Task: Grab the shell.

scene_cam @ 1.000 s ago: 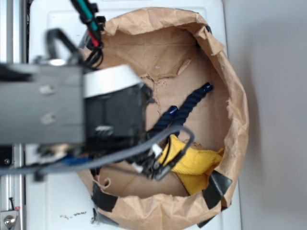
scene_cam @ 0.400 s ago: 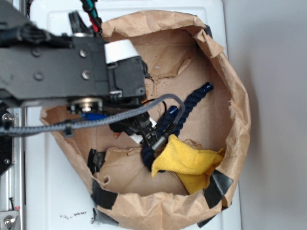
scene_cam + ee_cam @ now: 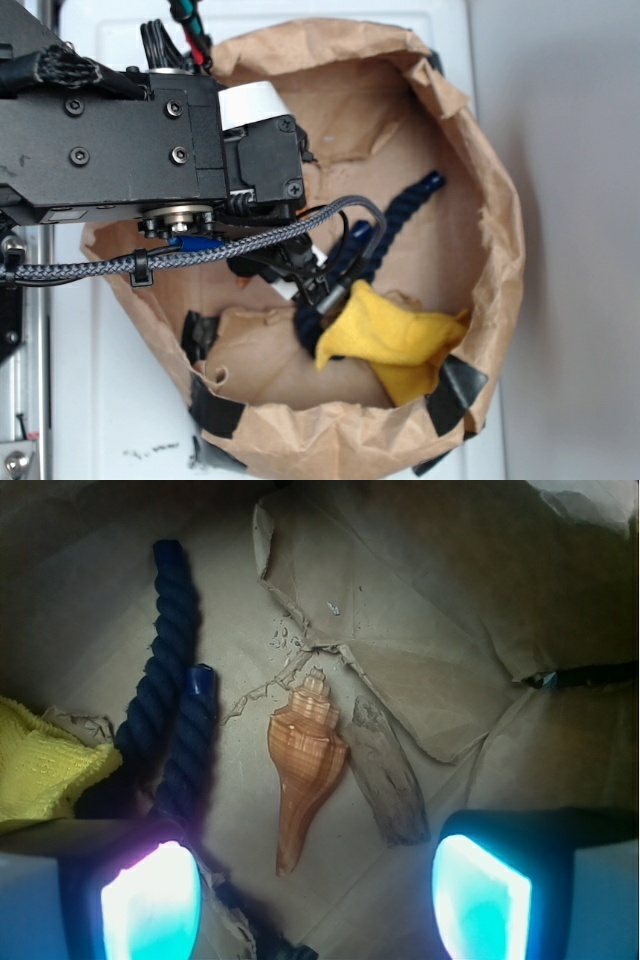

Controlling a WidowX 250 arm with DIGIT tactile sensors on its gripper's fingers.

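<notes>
Exterior: arm [image 3: 150, 150] over paper bag [image 3: 490, 200], blocking upper-left part of its floor. Navy rope [image 3: 400, 215] runs twd bag's right rim; yellow cloth [image 3: 395, 335] near lower-right rim. Shell mostly hidden.

Wrist: shell [image 3: 303, 760] mid bag floor, spire up, thin tip down, betw rope [image 3: 165, 710] and bark piece [image 3: 385, 775], just beside the bark. Gripper [image 3: 315, 885] jaws wide, nothing held.

Handling (est.): light, rigid, glossy/slippery, tip brittle. Grip across wide ridged body.

A white tabletop [image 3: 120, 420] meets a plain pale grey surface [image 3: 570, 240] on the right — soft, even light.
</notes>
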